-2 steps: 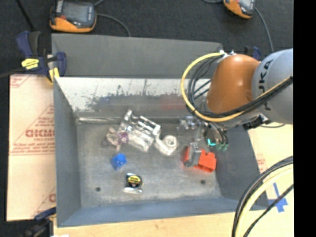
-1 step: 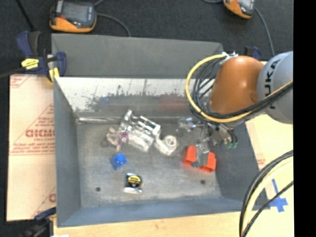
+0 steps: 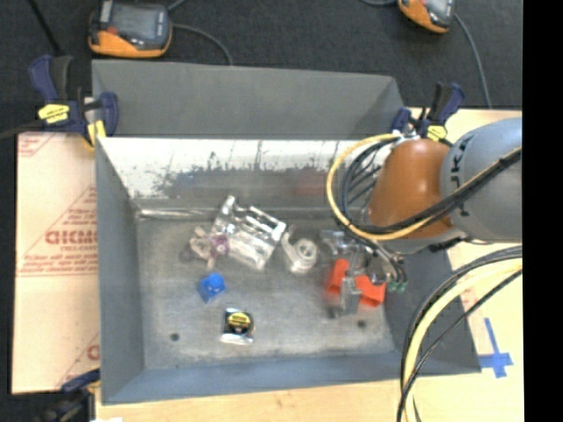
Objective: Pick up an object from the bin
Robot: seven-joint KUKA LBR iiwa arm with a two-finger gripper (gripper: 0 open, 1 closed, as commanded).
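Note:
My gripper (image 3: 350,288) is low over the right part of the bin floor. An orange-red object (image 3: 337,277) lies right at it, showing on its left and again at its lower right, with the middle hidden by the gripper. Whether the object is gripped cannot be made out. A small white ring-shaped roll (image 3: 303,254) lies just left of the gripper, apart from it.
A clear plastic piece (image 3: 249,232) with a purplish bit at its left lies in the middle of the bin. A small blue object (image 3: 211,287) and a little yellow-and-black tape measure (image 3: 236,323) lie towards the front left. The arm with its orange cover and cables hangs over the bin's right side.

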